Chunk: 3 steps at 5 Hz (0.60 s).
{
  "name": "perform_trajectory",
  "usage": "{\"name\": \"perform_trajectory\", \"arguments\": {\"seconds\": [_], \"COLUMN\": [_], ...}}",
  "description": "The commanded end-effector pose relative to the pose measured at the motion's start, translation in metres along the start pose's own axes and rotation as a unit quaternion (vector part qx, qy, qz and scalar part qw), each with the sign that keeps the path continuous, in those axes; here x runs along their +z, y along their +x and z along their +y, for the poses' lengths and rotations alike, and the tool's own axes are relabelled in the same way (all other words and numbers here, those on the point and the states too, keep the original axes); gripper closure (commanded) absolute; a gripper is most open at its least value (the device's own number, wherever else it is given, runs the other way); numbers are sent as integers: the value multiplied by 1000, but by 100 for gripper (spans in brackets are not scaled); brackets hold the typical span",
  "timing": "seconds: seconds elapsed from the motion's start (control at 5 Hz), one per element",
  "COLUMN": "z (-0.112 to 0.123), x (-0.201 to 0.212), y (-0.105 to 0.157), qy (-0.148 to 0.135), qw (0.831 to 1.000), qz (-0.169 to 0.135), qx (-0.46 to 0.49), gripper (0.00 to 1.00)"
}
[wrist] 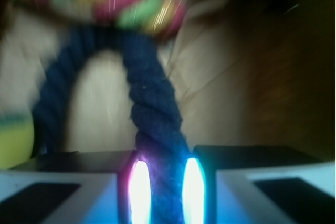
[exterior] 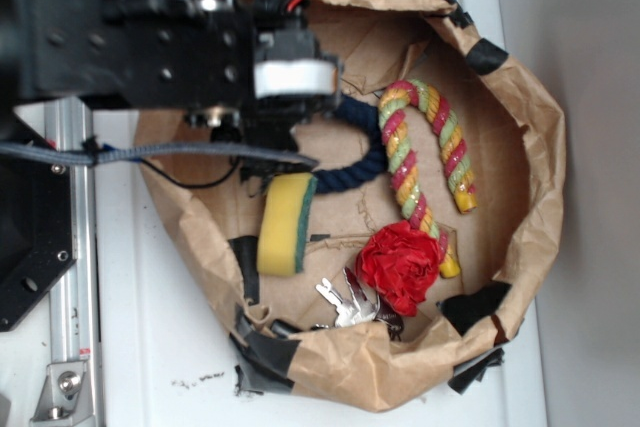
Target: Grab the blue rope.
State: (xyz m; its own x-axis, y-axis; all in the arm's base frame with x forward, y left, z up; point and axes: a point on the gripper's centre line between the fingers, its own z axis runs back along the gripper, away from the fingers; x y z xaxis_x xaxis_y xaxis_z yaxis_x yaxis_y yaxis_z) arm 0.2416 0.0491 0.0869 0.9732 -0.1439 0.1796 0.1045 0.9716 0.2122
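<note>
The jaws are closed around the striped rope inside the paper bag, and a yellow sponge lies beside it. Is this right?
Not quite. The wrist view shows the jaws on either side of the blue rope, not the striped rope. The paper bag and the yellow sponge are as you say.

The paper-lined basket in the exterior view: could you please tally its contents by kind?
Ropes: 2, the blue rope and the striped rope
Sponges: 1, the yellow-green sponge
Red paper flowers: 1
Key bunches: 1
Total: 5
</note>
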Motion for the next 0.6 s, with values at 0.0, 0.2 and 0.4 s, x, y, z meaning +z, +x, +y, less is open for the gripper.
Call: {"name": "perform_trajectory", "arguments": {"seconds": [0.0,0.2,0.4], "z": [16,16,11], "x": [95,96,97], "y": [39,36,38], "qy": [-31,-34,-35], "qw": [994,989,987], "qz": [-11,-25,-33], "qx": [100,145,156], "gripper": [100,100,100]}}
